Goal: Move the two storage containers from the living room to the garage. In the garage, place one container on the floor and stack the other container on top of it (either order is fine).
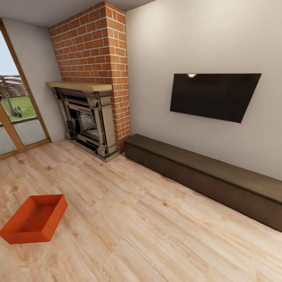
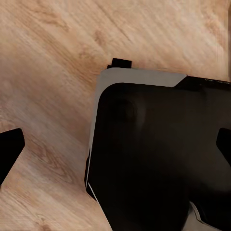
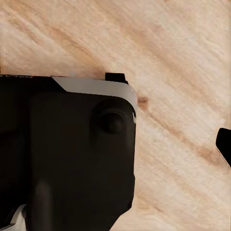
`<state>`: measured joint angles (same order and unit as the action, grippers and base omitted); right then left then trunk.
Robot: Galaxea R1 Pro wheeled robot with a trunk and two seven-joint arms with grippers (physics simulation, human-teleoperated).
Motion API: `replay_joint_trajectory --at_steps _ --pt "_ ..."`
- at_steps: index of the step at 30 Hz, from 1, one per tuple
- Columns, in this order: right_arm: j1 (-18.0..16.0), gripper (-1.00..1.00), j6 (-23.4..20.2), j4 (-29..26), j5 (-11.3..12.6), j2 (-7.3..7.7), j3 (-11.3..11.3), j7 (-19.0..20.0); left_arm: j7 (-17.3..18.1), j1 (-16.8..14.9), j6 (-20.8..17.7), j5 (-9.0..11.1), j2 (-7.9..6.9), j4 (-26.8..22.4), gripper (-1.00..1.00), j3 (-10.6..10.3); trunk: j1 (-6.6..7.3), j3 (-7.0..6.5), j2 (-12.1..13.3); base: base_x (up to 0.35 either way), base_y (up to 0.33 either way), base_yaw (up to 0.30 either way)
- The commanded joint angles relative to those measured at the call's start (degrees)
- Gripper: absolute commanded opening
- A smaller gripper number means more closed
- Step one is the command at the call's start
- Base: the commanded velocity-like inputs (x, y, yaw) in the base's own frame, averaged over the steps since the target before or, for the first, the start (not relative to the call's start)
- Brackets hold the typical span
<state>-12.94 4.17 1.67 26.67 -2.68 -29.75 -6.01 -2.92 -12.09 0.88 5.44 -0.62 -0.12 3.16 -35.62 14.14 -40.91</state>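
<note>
One storage container point(image 1: 34, 219), an orange-red open-top bin, sits empty on the light wood plank floor point(image 1: 129, 219) of the living room, at the lower left of the head view. In the left wrist view my left gripper point(image 2: 116, 148) hangs over the robot's dark base point(image 2: 154, 154); its two black fingertips point(image 2: 10, 148) stand far apart with nothing between them. In the right wrist view my right gripper point(image 3: 115, 144) also hangs over the base point(image 3: 67, 154). One black fingertip point(image 3: 224, 144) shows at the picture's edge, as wide as on the left, with nothing held.
A brick fireplace point(image 1: 92, 113) stands ahead at the left. A long dark low cabinet point(image 1: 203, 176) runs along the wall under a black wall TV point(image 1: 213, 96). Wood-framed glass doors point(image 1: 17, 117) are at the far left. Open floor lies between me and these.
</note>
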Motion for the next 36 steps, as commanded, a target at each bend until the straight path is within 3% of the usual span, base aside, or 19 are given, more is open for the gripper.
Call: replay_joint_trajectory --at_steps 1,36 --pt "-0.07 1.00 0.31 0.18 0.54 -0.05 -0.48 -0.05 0.00 -0.04 0.09 0.45 0.00 0.03 1.00 0.27 -0.04 0.07 -0.06 0.325 0.000 0.000" --pt "-0.07 1.00 0.31 0.18 0.57 -0.05 -0.57 -0.05 0.01 -0.04 0.09 0.45 0.00 0.01 1.00 0.26 -0.04 0.07 -0.06 0.325 0.000 0.000"
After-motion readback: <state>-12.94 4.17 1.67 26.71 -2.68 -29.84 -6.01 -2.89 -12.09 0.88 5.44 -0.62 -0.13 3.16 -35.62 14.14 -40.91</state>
